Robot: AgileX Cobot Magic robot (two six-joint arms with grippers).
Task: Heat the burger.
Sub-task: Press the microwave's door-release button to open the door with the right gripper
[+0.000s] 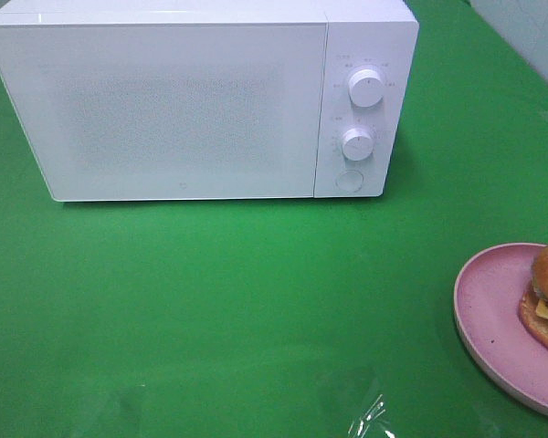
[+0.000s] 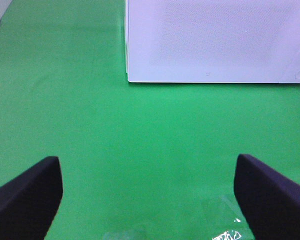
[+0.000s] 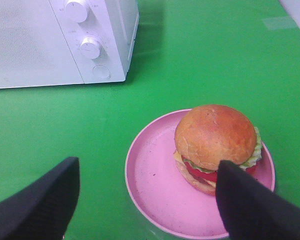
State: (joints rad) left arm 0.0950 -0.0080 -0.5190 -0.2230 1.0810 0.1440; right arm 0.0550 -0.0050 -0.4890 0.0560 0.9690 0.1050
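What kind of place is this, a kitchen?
Probably a pretend kitchen on a test table, not a real one: a white microwave stands on a plain green tabletop, and a burger sits on a pink plate nearby.

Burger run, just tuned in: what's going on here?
Nothing is held yet. The burger sits on the pink plate at the right of the green table, and the microwave stands at the back with its door shut. The right gripper is open, aimed at the plate; the left gripper is open too, over bare table facing the microwave.
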